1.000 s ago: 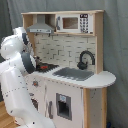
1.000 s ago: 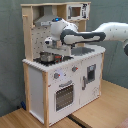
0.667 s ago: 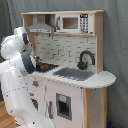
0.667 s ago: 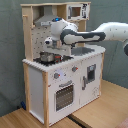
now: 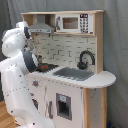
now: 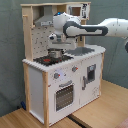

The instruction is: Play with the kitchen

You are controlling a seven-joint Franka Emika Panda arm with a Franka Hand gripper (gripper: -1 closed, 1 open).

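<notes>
Kitchen [image 6: 65,75]: tall toy unit on wood floor, in both exterior views | Gripper [image 6: 55,44]: holding the pot [image 6: 55,53] just above the hob, fingers closed on it | Handling: likely rigid, light wood; grasp small parts like knobs or oven door handle.

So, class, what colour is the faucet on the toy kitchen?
Black. The faucet shows best in the first exterior view, arching over the grey sink.
</notes>
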